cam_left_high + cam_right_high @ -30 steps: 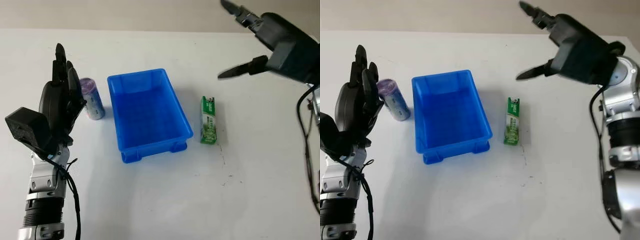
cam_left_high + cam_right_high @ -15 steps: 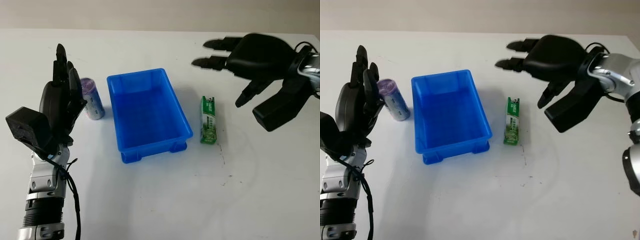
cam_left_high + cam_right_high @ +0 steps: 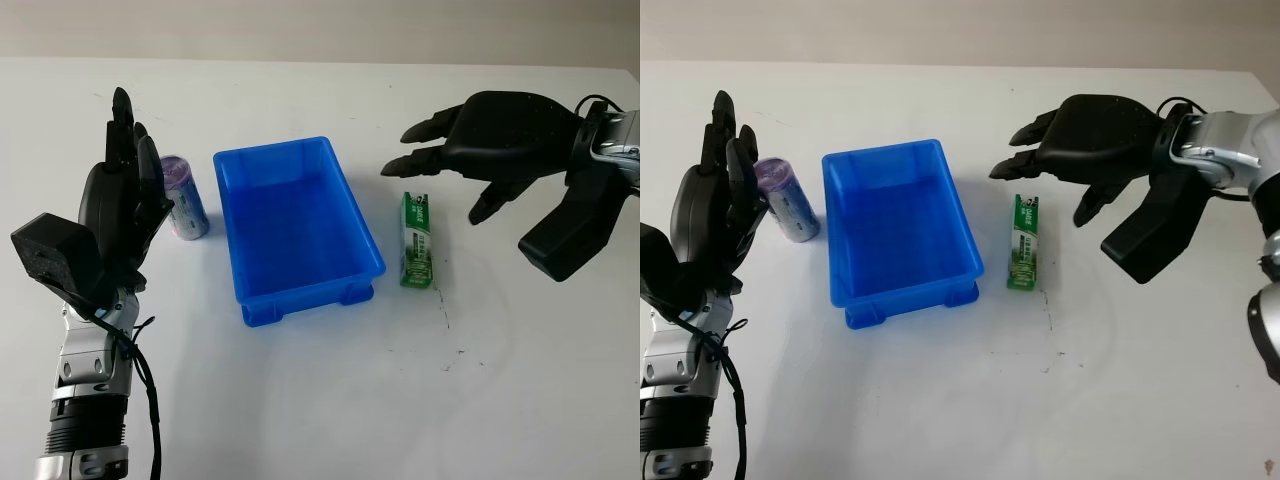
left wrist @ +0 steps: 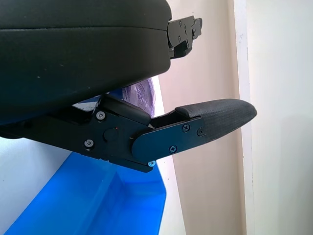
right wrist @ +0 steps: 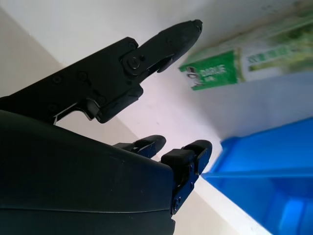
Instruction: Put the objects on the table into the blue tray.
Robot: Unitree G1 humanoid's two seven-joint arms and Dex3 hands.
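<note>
The blue tray sits mid-table with nothing in it. A green box lies just right of the tray, its end also seen in the right wrist view as the green box. A purple-topped can lies left of the tray. My right hand is open and hovers above and slightly behind the green box, apart from it. My left hand is open, raised upright just left of the can, not touching it.
The white table stretches wide in front of the tray. A cable hangs by my right arm at the right edge. The table's far edge meets a beige wall.
My right hand has swung down and leftward from high at the back right to above the green box. The left hand, can, tray and box have not moved.
</note>
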